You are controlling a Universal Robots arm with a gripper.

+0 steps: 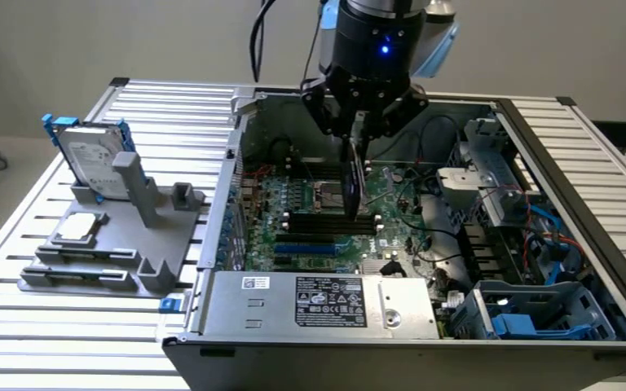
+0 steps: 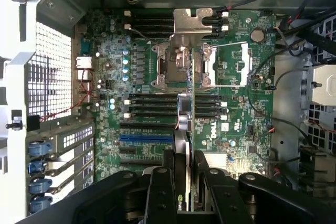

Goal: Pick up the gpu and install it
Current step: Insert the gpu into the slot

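Note:
The gpu (image 1: 354, 181) hangs edge-on and upright inside the open computer case, above the large green motherboard (image 1: 302, 213). My gripper (image 1: 359, 129) is shut on the card's upper edge, its black fingers (image 1: 332, 114) on either side. In the wrist view the gpu (image 2: 183, 129) runs as a thin strip away from my gripper (image 2: 185, 184) over the board's slots (image 2: 149, 138). Its silver end bracket (image 2: 193, 21) shows at the far end. The card's lower edge stands a little above the motherboard (image 2: 236, 119).
A silver hard drive with blue rails (image 1: 95, 156) stands on a grey fixture (image 1: 112, 257) at the exterior view's left. Around the board are the case walls (image 1: 222, 204), a power supply (image 1: 324, 305), cables (image 1: 443, 236) and a blue drive bay (image 1: 541, 316).

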